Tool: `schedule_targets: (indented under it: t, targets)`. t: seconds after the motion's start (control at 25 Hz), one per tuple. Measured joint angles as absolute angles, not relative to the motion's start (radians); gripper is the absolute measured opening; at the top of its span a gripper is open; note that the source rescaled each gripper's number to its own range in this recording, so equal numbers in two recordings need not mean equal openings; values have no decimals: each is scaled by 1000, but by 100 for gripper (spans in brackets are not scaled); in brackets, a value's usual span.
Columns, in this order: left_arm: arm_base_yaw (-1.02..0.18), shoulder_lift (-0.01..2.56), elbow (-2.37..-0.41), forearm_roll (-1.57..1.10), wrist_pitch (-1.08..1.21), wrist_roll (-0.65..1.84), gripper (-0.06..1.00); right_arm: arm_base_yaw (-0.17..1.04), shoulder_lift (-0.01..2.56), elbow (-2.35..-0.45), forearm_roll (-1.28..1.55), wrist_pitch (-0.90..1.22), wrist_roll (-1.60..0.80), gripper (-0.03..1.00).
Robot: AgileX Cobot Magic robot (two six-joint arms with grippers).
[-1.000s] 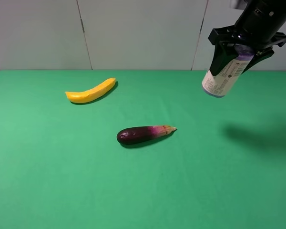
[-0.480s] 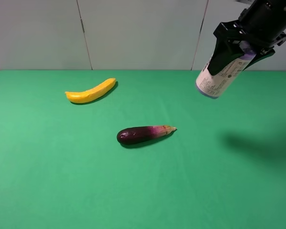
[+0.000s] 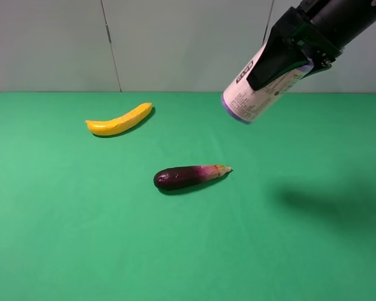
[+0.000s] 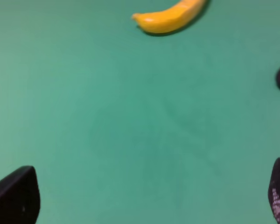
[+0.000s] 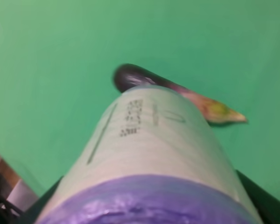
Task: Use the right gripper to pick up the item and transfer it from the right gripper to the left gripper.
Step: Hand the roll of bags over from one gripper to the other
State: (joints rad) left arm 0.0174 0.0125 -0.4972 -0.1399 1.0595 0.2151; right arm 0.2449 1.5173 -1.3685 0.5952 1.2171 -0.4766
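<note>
Right claw (image 3: 272, 70) clamps the tilted can (image 3: 241, 98), cream-labelled and purple-ended, above the counter (image 3: 81, 238); left claw (image 4: 154, 196) spread apart.

The can (image 3: 255, 93) carried dark print on its pale label (small blocks and one long line, in the right wrist view), but none of it could be read.

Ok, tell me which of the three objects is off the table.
The can, held in the air by the right gripper; the banana and the eggplant both lie on the green table.
</note>
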Motion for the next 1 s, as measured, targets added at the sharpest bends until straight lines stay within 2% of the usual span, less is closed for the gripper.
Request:
schedule_targets:
  t: [0.24, 0.44, 0.76, 1.0]
  targets:
    - [17, 173, -510, -223, 1051, 338, 94, 245, 1516, -1368, 640, 1217, -552, 0]
    - [17, 320, -516, -362, 941, 519, 94, 255, 1516, -1368, 640, 1216, -563, 0]
    - [16, 562, -516, -572, 833, 806, 94, 427, 1516, -1368, 607, 1218, -590, 0]
    - [-32, 687, -516, -695, 769, 992, 94, 455, 1516, -1368, 597, 1213, -592, 0]
